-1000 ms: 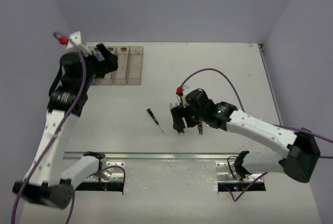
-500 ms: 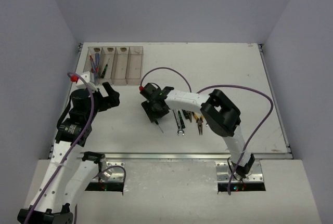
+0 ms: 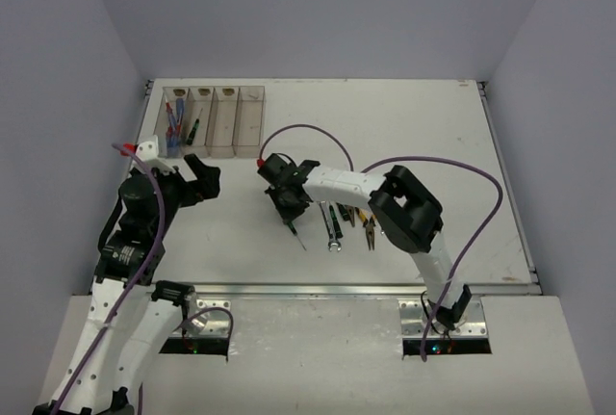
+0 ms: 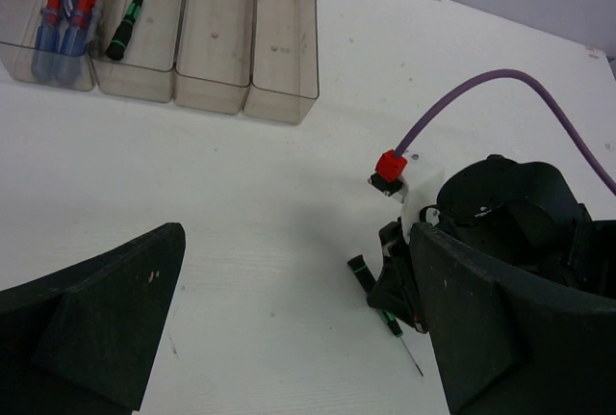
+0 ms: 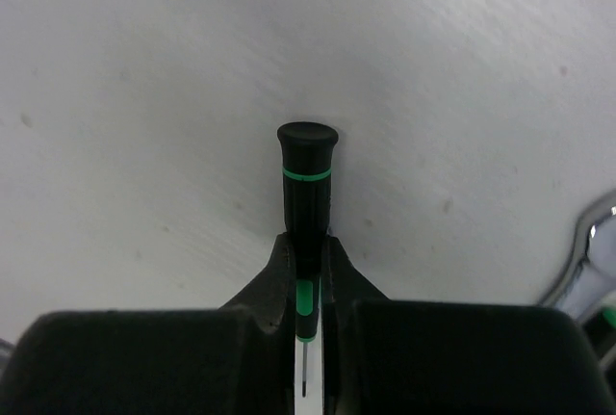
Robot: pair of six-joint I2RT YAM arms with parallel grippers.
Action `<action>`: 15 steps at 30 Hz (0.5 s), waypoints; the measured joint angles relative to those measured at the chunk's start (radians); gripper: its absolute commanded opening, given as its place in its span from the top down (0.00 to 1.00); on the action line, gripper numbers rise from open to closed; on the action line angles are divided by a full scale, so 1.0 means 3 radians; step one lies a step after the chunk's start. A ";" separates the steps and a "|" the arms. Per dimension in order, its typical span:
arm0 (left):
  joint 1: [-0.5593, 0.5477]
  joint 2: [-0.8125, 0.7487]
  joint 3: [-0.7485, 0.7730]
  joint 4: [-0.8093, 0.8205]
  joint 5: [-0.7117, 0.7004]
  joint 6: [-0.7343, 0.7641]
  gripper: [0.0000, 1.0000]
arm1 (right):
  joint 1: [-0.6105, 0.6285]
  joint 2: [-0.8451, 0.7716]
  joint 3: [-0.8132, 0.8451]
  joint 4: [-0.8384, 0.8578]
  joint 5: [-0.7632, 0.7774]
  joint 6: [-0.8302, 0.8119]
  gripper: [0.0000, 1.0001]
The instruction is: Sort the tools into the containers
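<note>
Wrist view alone shows you the right gripper [image 5: 306, 271] clamped on a green-black screwdriver [image 5: 307, 174]; left gripper [image 4: 296, 280] gapes empty; four bins [image 4: 217, 97], two such screwdrivers

Translucent bins [image 4: 279, 112] upper left, right gripper [image 4: 393, 292] seemingly pinching screwdriver [image 4: 361, 271]

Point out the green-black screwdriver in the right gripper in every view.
Top external: green-black screwdriver just left of centre, only its shaft showing.
Left wrist: lower right of centre.
Right wrist: dead centre, cap end up.
Shared landmark: the right gripper, shut on it.
</note>
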 measured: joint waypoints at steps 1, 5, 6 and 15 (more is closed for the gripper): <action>-0.0013 0.0000 0.0000 0.0006 0.0094 -0.0012 0.00 | -0.0001 -0.0119 -0.0161 0.0045 -0.0015 0.0008 1.00; -0.0034 -0.0012 -0.0044 0.0157 0.0754 -0.0219 0.00 | -0.0053 -0.1020 -0.1025 0.0297 -0.0294 0.0025 1.00; -0.0039 -0.0048 -0.0163 0.0383 0.1028 -0.0344 0.00 | -0.0105 -0.1297 -0.1267 0.0545 -0.0536 0.0039 1.00; -0.0583 0.0150 -0.1452 0.3045 0.2234 -0.1797 0.02 | -0.0427 -0.2994 -0.2225 0.1887 -0.1990 0.0064 1.00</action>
